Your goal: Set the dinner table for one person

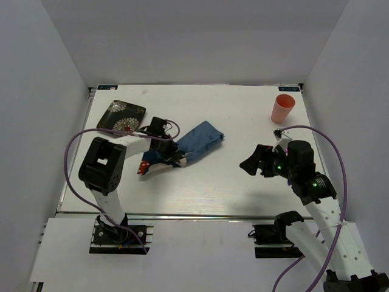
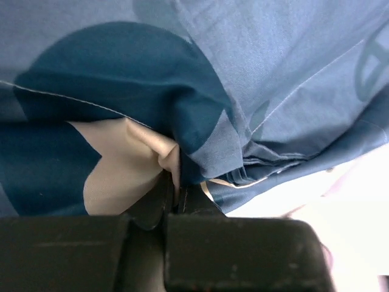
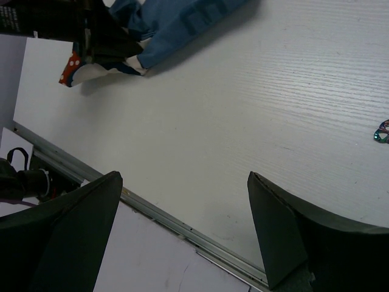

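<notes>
From above, the left end effector (image 1: 175, 159) holds the near corner of the bunched blue cloth (image 1: 200, 140) at the middle of the table (image 1: 231, 188); drag it low and slowly so it spreads flat. Its wrist view shows it pinched shut on a fold. In the right wrist view, the right end effector (image 3: 182, 182) hangs wide open and empty over the flat, white, faintly grained table.

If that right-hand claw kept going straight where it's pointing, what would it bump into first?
The right gripper would likely meet the bare tabletop first, short of the blue cloth.
</notes>
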`<state>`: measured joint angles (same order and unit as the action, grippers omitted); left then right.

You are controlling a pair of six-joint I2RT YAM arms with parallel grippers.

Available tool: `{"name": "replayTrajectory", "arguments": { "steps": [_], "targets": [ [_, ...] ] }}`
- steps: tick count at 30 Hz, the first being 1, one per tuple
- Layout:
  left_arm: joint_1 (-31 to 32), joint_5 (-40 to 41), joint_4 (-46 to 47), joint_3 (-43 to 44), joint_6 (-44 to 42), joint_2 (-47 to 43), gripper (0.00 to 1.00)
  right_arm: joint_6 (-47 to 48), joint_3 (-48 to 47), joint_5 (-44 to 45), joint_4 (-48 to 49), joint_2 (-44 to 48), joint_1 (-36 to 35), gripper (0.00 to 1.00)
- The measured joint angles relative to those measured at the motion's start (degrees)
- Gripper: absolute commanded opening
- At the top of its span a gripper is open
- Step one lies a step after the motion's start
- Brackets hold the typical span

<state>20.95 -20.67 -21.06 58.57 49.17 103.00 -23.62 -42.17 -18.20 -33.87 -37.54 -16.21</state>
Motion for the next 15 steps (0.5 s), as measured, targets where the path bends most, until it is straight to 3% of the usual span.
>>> {"name": "replayTrajectory", "arguments": {
  "steps": [4, 9, 11, 12, 15],
  "targets": [
    [4.8, 0.8, 3.0, 4.9, 10.0, 3.4, 0.0, 0.0, 0.0, -0.3, 1.1, -0.9, 0.0, 0.89],
    [7.6, 8.0, 7.8, 7.3, 22.9, 2.0, 0.01, 0.0, 0.2, -2.3, 3.5, -4.3, 0.0, 0.89],
    [8.5, 11.4, 10.4, 6.4, 27.2, 0.5, 0.23, 0.0, 0.9, -2.8, 5.0, -6.2, 0.0, 0.89],
    [8.9, 12.9, 11.2, 6.1, 28.8, -0.3, 0.52, -0.2, 1.1, -3.0, 5.4, -7.6, 0.0, 0.89],
    [10.3, 14.9, 11.9, 6.6, 30.4, -1.5, 0.86, -1.0, 1.1, -2.9, 6.7, -11.2, 0.0, 0.89]
  ]
}}
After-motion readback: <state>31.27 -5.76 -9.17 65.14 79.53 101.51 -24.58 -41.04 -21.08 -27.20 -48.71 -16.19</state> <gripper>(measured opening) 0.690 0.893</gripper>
